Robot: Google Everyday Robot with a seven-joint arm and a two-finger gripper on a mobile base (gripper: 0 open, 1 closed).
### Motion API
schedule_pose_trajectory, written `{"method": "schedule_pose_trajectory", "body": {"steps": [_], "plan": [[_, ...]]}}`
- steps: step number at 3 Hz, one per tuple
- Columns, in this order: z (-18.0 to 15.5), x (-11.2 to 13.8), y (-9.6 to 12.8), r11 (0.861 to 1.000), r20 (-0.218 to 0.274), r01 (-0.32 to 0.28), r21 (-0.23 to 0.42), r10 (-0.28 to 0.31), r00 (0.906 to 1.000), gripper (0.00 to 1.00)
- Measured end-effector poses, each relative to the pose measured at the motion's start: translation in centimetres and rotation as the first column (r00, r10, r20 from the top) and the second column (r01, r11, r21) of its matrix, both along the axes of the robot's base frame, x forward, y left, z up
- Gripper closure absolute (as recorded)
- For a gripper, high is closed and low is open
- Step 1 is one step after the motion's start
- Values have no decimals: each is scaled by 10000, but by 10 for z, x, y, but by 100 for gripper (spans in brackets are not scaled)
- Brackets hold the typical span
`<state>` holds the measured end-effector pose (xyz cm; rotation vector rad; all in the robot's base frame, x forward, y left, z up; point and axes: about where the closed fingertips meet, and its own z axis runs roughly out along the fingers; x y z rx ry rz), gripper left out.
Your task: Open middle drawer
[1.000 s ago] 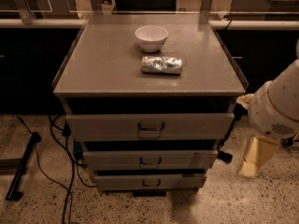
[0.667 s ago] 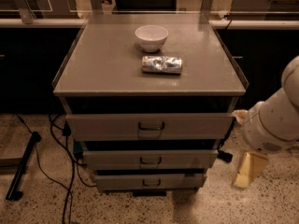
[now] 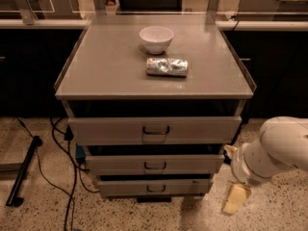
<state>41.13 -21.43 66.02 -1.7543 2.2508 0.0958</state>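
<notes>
Speckled terrazzo floor (image 3: 43, 211) with black cables (image 3: 72, 191) at left; dark cabinets (image 3: 29, 66) behind; dim warm light.

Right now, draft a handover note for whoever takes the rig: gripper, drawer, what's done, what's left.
Gripper: low near the floor, off the cabinet's front right corner, to the right of and below the middle drawer; it appears to hold nothing.
Middle drawer: looks shut, its handle at centre, untouched.
On top: bowl and foil packet, not part of the job.
Done: nothing on the drawer yet.
Left: bring the gripper to the handle, grip it, pull the drawer out.
</notes>
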Motion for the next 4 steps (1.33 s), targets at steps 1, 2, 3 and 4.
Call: {"method": "schedule_pose_trajectory", "body": {"steps": [1,2,3,4], "plan": [[-10,1,0,10000,-80,-67,-33,67,9999,0],[-47,4,6,9979,66,-320,563,317,9995,0],[-94,13,19,9778,426,-681,1980,609,9972,0],[-97,13,18,9778,451,-678,1981,600,9972,0]]}}
